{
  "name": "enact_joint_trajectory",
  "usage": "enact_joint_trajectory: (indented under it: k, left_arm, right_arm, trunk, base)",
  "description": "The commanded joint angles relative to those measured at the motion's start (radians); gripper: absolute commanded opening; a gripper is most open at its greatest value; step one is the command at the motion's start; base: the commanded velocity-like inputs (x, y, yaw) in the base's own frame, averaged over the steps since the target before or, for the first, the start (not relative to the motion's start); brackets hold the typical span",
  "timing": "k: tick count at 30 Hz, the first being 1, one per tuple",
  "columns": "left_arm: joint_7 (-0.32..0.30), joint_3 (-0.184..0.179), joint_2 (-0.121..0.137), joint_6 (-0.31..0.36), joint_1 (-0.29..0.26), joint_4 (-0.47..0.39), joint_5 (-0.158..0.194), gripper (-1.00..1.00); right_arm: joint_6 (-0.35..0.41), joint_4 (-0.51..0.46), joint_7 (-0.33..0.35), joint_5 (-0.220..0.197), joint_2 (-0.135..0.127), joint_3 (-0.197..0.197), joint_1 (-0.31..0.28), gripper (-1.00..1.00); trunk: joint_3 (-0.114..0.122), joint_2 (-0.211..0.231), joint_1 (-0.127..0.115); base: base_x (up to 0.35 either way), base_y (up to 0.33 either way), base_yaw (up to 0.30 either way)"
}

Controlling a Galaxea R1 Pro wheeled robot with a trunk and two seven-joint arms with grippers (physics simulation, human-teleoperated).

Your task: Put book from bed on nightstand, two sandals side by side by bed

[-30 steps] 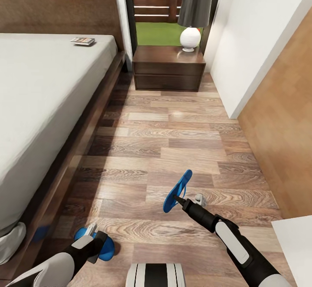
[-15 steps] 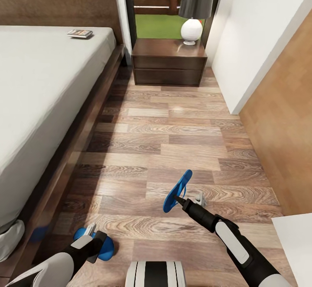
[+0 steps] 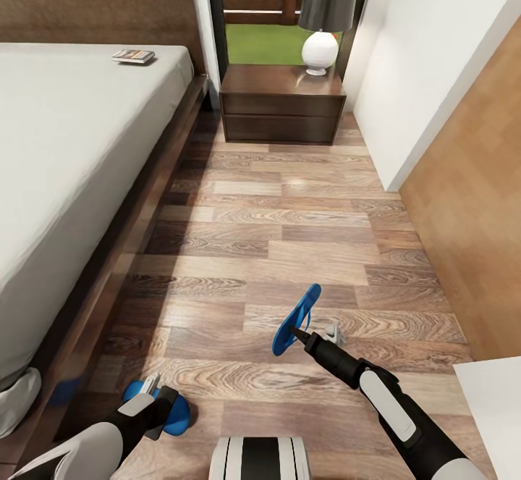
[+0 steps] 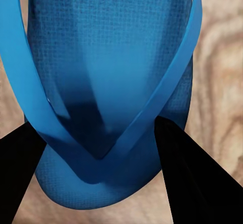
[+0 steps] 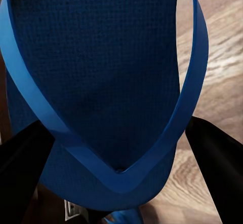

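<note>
In the head view the book lies near the head of the bed, on its grey mattress. A dark nightstand stands beside the headboard. My right gripper is shut on one blue sandal, holding it tilted above the wood floor. Low at the bed's side, my left gripper is shut on the other sandal. The wrist views show each sandal close up, the left one and the right one, with the V of the strap between the dark fingers.
A white-based lamp with a dark shade stands on the nightstand, in front of a window. A white wall corner and a wood panel bound the right side. A white furniture corner sits at lower right. Plank floor runs between bed and wall.
The whole head view shifted a second ago, so the camera moved; bed and nightstand sit higher in the picture. Both grippers keep the same hold on the sandals.
</note>
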Motion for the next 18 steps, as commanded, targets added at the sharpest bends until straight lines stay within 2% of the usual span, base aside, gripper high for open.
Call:
enact_joint_trajectory:
  k: [1,18]
  left_arm:
    - [0.006,0.002,0.0,0.005,0.0,-0.003,0.002,-1.0]
    - [0.006,0.002,0.001,0.005,0.0,-0.003,0.002,-1.0]
  right_arm:
    - [0.003,0.0,0.001,-0.009,-0.001,0.002,0.0,-1.0]
    - [0.003,0.0,0.0,-0.009,-0.001,0.002,0.0,-1.0]
  trunk:
    - [-0.001,0.0,0.0]
    - [-0.008,-0.001,0.001]
  base:
    - [0.0,0.0,0.0]
    - [0.0,0.0,0.0]
